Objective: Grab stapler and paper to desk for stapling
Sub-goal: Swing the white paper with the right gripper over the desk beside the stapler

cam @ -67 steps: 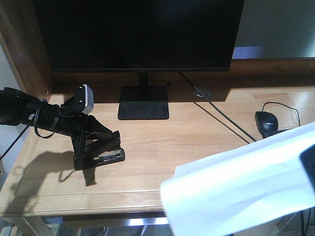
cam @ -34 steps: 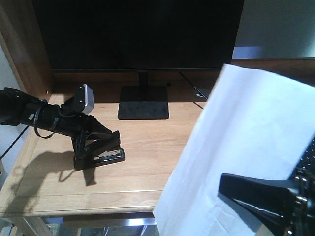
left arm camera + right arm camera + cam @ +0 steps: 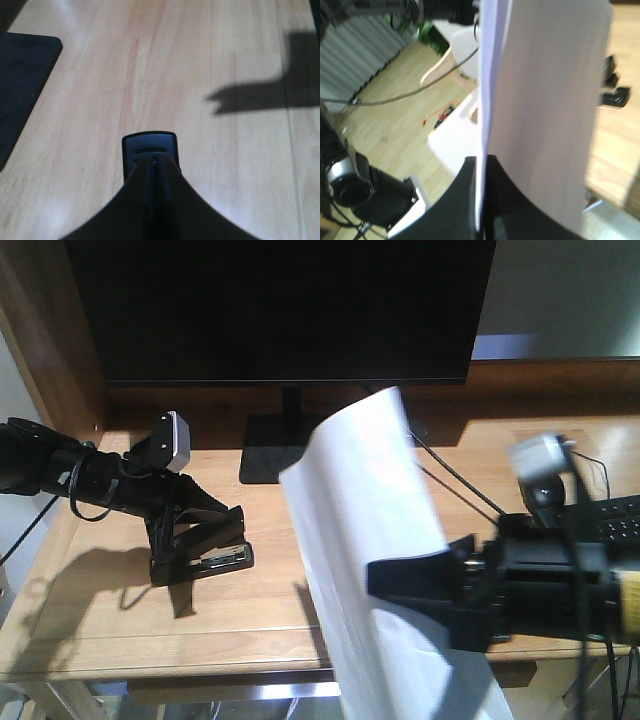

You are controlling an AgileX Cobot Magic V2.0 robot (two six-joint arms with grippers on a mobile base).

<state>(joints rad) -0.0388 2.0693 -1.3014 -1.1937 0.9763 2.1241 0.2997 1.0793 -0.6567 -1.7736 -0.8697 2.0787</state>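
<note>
**Ana:** Left gripper first: what has it got?

**Me:** I see its fingers pinched together on the stapler, whose black nose pokes out just past the tips in my wrist view. It sits low over the left part of the desk. I can't tell whether it touches the wood.

**Ana:** And the right gripper?

**Me:** Clamped tight on the paper around the middle of its height. I see the sheet standing nearly upright and bowed, in the air over the desk's front edge, before the monitor and apart from the stapler.
</note>
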